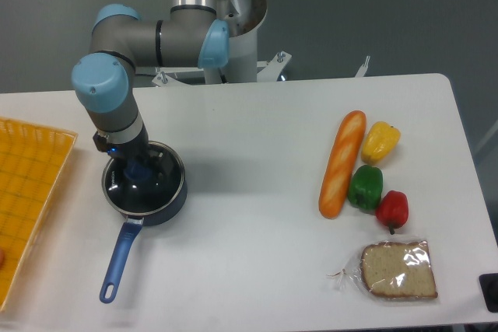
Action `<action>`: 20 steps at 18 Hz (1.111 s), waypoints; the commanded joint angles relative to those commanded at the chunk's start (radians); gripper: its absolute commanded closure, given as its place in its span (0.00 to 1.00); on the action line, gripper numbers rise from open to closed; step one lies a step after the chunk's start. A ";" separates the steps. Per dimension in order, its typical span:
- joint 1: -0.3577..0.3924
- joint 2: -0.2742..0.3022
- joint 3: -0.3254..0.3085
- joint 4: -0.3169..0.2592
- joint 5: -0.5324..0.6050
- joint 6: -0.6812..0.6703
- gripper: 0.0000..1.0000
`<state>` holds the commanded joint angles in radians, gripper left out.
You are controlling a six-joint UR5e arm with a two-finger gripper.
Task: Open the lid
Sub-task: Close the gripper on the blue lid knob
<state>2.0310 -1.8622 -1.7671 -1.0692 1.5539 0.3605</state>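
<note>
The dark blue saucepan (165, 201) stands at the table's left, its long handle (119, 260) pointing toward the front edge. The lid (148, 189), a glass disc with a thin metal rim, lies over the pan. My gripper (139, 169) points straight down over the pan's centre, and its dark fingers are open around the lid's blue knob (139, 170). The wrist hides the lid's back left part. The lid's rim still touches the pan.
An orange basket (31, 192) sits at the left edge, close to the pan. On the right lie a baguette (342, 162), yellow (380, 141), green (365, 186) and red (392, 208) peppers, and bagged bread (397, 270).
</note>
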 joint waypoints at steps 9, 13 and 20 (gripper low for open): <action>0.000 0.002 -0.008 0.008 -0.009 0.002 0.37; 0.000 0.002 -0.006 0.008 -0.009 0.002 0.46; 0.002 0.003 -0.005 0.008 -0.009 0.002 0.53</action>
<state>2.0325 -1.8592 -1.7717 -1.0615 1.5447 0.3620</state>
